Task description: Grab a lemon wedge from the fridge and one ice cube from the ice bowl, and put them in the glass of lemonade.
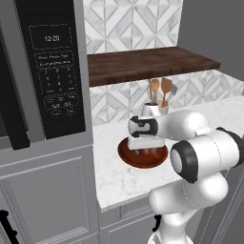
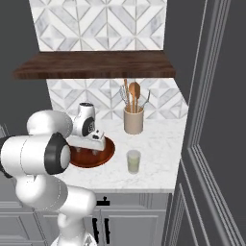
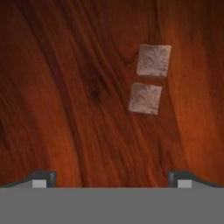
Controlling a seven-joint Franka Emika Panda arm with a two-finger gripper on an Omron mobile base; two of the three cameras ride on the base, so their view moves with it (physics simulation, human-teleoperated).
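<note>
The two-finger gripper (image 3: pixel 112 177) hangs low inside the round, reddish-brown wooden ice bowl (image 3: pixel 65 96), fingers spread wide and holding nothing. Two small pale, translucent ice cubes lie just beside each other on the wood; the nearer ice cube (image 3: pixel 145 98) sits ahead and off to one side, so the hand probably needs shifting before closing. The bowl rests on the white marbled counter (image 2: pixel 158 144), near the small clear glass of pale lemonade (image 2: pixel 133 161), a short carry away. No lemon wedge can be made out.
</note>
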